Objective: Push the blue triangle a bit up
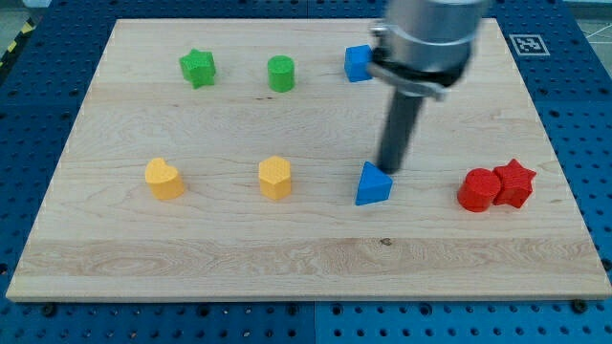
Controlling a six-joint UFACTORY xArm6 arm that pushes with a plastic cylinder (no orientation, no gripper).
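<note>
The blue triangle [372, 184] lies on the wooden board [306, 253], right of the middle. My tip [390, 170] is at the end of the dark rod, just above and to the right of the triangle's top corner, touching it or nearly so. The arm's grey body fills the view's top right above the rod.
A blue block [358, 63] sits near the top, partly hidden by the arm. A green star [198, 68] and a green cylinder [281, 74] are at top left. A yellow heart [163, 179] and a yellow hexagon [274, 177] lie left. A red cylinder [477, 189] and a red star [514, 182] touch at right.
</note>
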